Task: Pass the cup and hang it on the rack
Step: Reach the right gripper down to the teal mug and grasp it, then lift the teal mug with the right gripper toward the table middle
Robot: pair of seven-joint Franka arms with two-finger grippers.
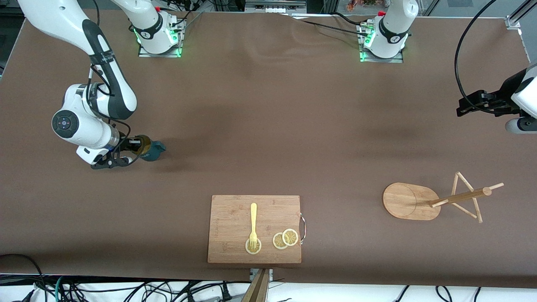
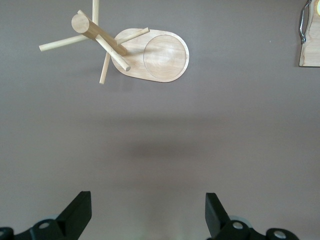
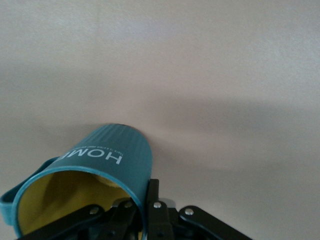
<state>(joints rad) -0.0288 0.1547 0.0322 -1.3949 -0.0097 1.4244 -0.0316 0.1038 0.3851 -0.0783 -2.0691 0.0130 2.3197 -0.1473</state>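
My right end effector (image 1: pixel 136 147) is clamped on the cup (image 1: pixel 150 150) rim, one finger inside, at the right arm's end of the surface. My left end effector (image 2: pixel 147 212) waits with fingers apart above the surface near the rack (image 1: pixel 436 201). Thin rim grip, so the cup could swing or slip when lifted for the pass.

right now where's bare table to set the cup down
The widest bare stretch lies between the cup, held in the right tool, and the rack. Another runs from the cutting board up to the bases. The board itself is crowded with a fork and lemon slices.
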